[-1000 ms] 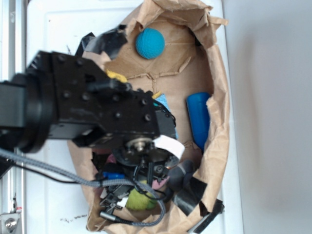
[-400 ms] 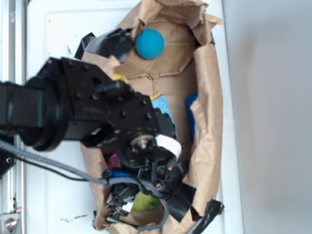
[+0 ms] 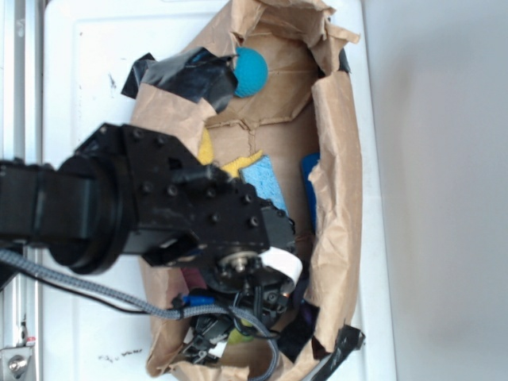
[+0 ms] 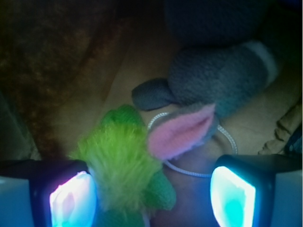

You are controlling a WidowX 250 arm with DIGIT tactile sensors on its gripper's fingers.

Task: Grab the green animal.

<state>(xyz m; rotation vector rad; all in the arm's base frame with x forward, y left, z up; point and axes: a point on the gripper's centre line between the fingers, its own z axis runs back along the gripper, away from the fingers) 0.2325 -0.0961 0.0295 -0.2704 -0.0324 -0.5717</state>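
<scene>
In the wrist view the green animal (image 4: 124,166), a fuzzy lime-green plush, lies between my gripper's (image 4: 152,197) two lit fingers. It is close against the left pad (image 4: 71,201), with a wide gap to the right pad (image 4: 233,195). The gripper is open and low inside the paper bag. In the exterior view only a sliver of the green animal (image 3: 240,336) shows under the black arm (image 3: 159,210), which hides most of the gripper.
A grey plush animal (image 4: 222,75) with a pink ear (image 4: 182,130) lies just beyond the green one, over a white cord loop (image 4: 189,169). The brown paper bag (image 3: 337,159) also holds a teal ball (image 3: 252,71), a blue sponge (image 3: 266,184) and a yellow cloth (image 3: 208,149).
The arm has moved down toward the bag's bottom end over the green animal. The bag's sides have folded inward, now covering part of the teal ball and most of the blue object.
</scene>
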